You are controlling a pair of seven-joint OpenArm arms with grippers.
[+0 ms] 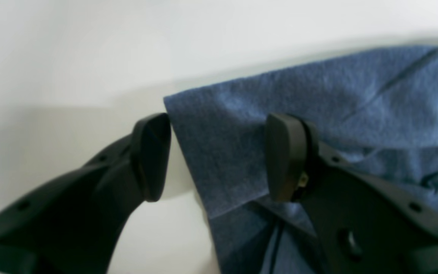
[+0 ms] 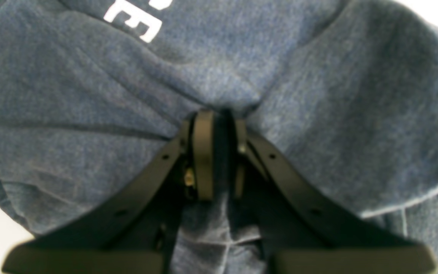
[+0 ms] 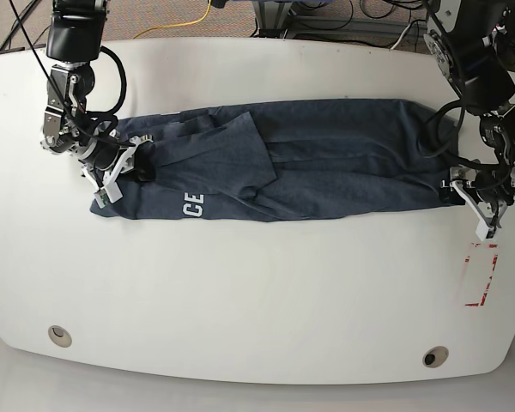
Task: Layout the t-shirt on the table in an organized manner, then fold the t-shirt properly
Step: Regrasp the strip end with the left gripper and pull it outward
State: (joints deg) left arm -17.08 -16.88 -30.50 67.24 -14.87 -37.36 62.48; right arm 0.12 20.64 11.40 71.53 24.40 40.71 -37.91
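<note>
White table (image 3: 257,300) fills the base view. The t-shirt (image 3: 309,163) lies on it as a long horizontal band across the far half, rumpled, with a folded flap near its middle and creases running along its length. White lettering (image 3: 193,205) sits on the shirt's near edge, toward the end held by the right arm. Red rectangular mark (image 3: 479,275) is on the table just off the shirt's other end, toward the near edge. Two round grommet holes (image 3: 59,334) sit well apart from the shirt, along the table's near edge.

Right gripper (image 2: 219,152) is at the lettering end of the shirt, jaws nearly together, pinching a bunched ridge of fabric; cloth wrinkles fan out from the pinch.

Left gripper (image 1: 219,156) is at the opposite end, jaws wide, straddling the shirt's corner edge: one finger over bare table beside the cloth, the other over the fabric. Not clamped on anything.
</note>
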